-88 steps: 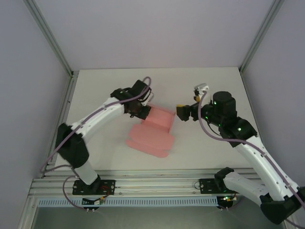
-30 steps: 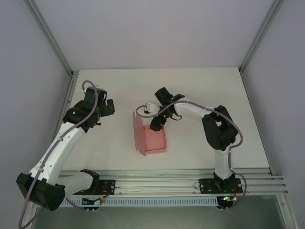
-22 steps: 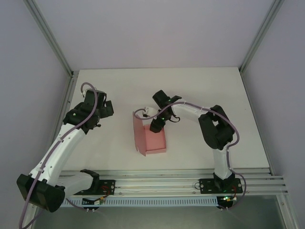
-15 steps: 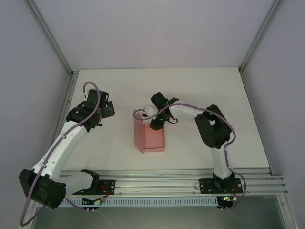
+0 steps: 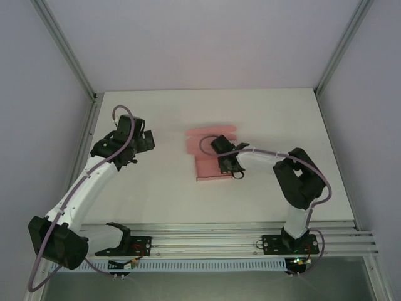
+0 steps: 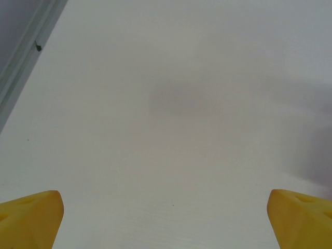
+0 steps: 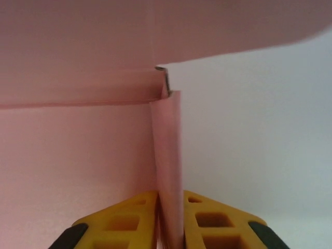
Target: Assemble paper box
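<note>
The pink paper box (image 5: 207, 164) lies mid-table as a shallow tray, its far flap (image 5: 210, 135) blurred. My right gripper (image 5: 229, 167) sits at the box's right side wall and is shut on it. In the right wrist view the two yellow fingers (image 7: 127, 224) pinch that upright pink wall (image 7: 168, 155), with the box floor to the left and a flap overhead. My left gripper (image 5: 145, 142) hovers over bare table well left of the box. Its yellow fingertips (image 6: 31, 218) stand far apart in the left wrist view with nothing between them.
The white table (image 5: 263, 119) is bounded by aluminium frame posts (image 5: 66, 53) at the back corners and a rail (image 5: 207, 235) along the near edge. White table surface lies left of the box and toward the back wall.
The box has turned and shifted right; the tall standing wall on its left side is down. My right gripper has moved from the box's far edge to its right wall. The left arm has pulled back to the left.
</note>
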